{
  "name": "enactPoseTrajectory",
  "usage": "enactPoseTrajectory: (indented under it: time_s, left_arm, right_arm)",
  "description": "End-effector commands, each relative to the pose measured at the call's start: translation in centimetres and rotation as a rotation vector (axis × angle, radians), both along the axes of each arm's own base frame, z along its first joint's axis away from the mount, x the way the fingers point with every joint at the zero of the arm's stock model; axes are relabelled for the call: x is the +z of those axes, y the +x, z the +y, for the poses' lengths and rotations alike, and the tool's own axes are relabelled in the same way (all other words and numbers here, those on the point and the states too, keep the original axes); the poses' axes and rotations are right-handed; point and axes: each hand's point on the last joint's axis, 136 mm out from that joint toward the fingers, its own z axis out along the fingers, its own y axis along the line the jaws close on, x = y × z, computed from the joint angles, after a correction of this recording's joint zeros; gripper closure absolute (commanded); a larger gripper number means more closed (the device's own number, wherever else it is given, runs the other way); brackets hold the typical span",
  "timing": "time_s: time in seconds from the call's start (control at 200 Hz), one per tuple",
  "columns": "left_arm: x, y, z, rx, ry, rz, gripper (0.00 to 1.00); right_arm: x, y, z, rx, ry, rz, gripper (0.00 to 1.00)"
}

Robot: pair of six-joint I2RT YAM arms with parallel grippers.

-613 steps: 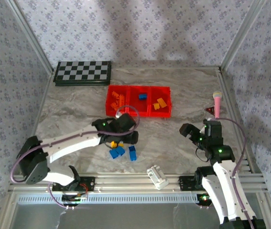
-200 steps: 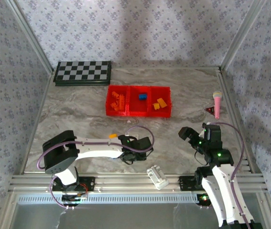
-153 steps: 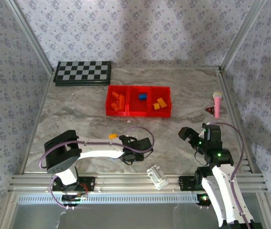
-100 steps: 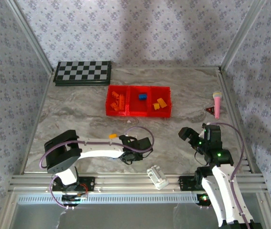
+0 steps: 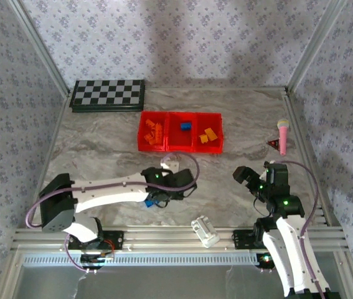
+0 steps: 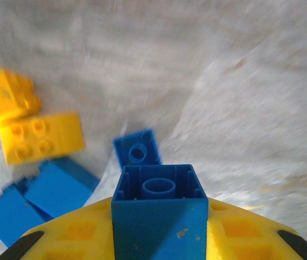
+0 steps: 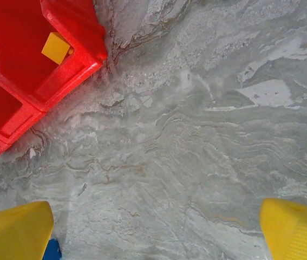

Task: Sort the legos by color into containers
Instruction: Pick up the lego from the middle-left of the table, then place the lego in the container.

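While left claw [image 6: 159,230] grips blue lego [image 6: 158,189] between its fingers [image 6: 72,238] | loose legos [image 6: 42,138] just beyond | right claw [image 7: 156,233] released.

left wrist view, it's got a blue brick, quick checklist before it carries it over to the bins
1. Grip: ok. The blue brick sits squarely between the left claw fingers.
2. Free of neighbours: cannot tell. A loose blue brick lies just beyond it; contact is unclear.
3. Target: ok. The middle bin already holds a blue piece.
4. Route: ok. In the top view nothing stands on the table between claw and bins.
5. Right claw: ok. It is open, over the table off to the right.
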Motion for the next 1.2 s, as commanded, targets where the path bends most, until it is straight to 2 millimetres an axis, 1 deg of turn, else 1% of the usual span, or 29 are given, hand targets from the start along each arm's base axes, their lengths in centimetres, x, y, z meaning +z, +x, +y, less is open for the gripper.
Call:
enactPoseTrajectory:
  time_s: [0.0, 0.09, 0.155, 0.285, 0.365, 0.395, 0.455, 0.47, 0.5, 0.58, 0.6, 0.605, 0.65, 0.715, 0.83, 0.93, 1.03, 1.084, 1.194]
  left_arm:
    - [4.3, 3.8, 2.5, -0.023, 0.077, -0.131, 0.68]
    - [6.2, 7.4, 2.9, -0.017, 0.033, -0.157, 0.68]
    - [7.3, 10.2, 3.6, 0.0, 0.033, -0.188, 0.68]
    - [8.3, 15.6, 3.9, 0.0, 0.045, -0.196, 0.67]
    - [8.3, 18.6, 3.2, -0.02, 0.061, -0.196, 0.66]
    - [8.5, 19.6, 2.6, -0.033, 0.06, -0.203, 0.66]
    - [8.0, 21.5, 1.7, -0.056, 0.072, -0.206, 0.66]
    - [8.4, 22.0, 1.5, -0.055, 0.071, -0.213, 0.66]
    - [8.3, 22.9, 1.1, -0.056, 0.075, -0.209, 0.66]
    - [7.2, 25.2, 0.1, -0.061, 0.08, -0.181, 0.65]
    - [6.5, 25.5, -0.1, -0.064, 0.084, -0.163, 0.65]
    - [7.0, 25.6, -0.3, -0.064, 0.075, -0.17, 0.65]
    - [6.4, 26.7, -0.8, -0.064, 0.069, -0.155, 0.65]
    - [5.3, 27.6, -1.7, -0.075, 0.06, -0.133, 0.65]
    - [3.0, 28.6, -2.8, -0.089, 0.075, -0.088, 0.65]
    - [0.9, 29.0, -3.2, -0.093, 0.089, -0.046, 0.64]
    - [-0.7, 29.0, -3.5, -0.094, 0.087, -0.014, 0.62]
    - [-1.4, 28.9, -3.6, -0.094, 0.086, 0.003, 0.6]
    - [-2.5, 28.6, -3.5, -0.09, 0.089, 0.025, 0.5]
  right_arm:
    - [0.6, 0.6, -0.5, -0.035, -0.002, -0.021, 0.0]
    - [1.1, 0.8, -0.6, -0.04, -0.006, -0.031, 0.0]
    - [1.4, 0.8, -0.6, -0.04, -0.006, -0.035, 0.0]
    - [1.5, 0.3, -0.4, -0.025, -0.007, -0.015, 0.0]
    - [1.6, 0.2, -0.5, -0.021, -0.018, -0.014, 0.0]
    - [1.6, 0.2, -0.6, -0.02, -0.02, -0.013, 0.0]
    - [1.5, 0.1, -0.6, -0.02, -0.019, -0.01, 0.01]
    - [1.4, 0.1, -0.5, -0.019, -0.019, -0.009, 0.0]
    - [1.3, 0.1, -0.5, -0.016, -0.016, -0.007, 0.0]
    - [1.0, -0.1, -0.5, -0.012, -0.017, 0.001, 0.0]
    - [1.0, -0.1, -0.5, -0.013, -0.016, 0.003, 0.0]
    - [1.0, -0.1, -0.4, -0.011, -0.015, 0.004, 0.0]
    - [0.9, -0.2, -0.4, -0.008, -0.017, 0.008, 0.0]
    - [0.7, -0.4, -0.5, -0.005, -0.024, 0.014, 0.0]
    - [0.7, -0.6, -0.6, 0.002, -0.039, 0.017, 0.0]
    - [0.7, -0.5, -0.6, 0.004, -0.038, 0.014, 0.0]
    - [0.7, -0.5, -0.7, 0.004, -0.04, 0.011, 0.0]
    - [0.8, -0.4, -0.7, 0.003, -0.041, 0.009, 0.0]
    - [0.6, -0.4, -0.7, 0.003, -0.041, 0.014, 0.0]
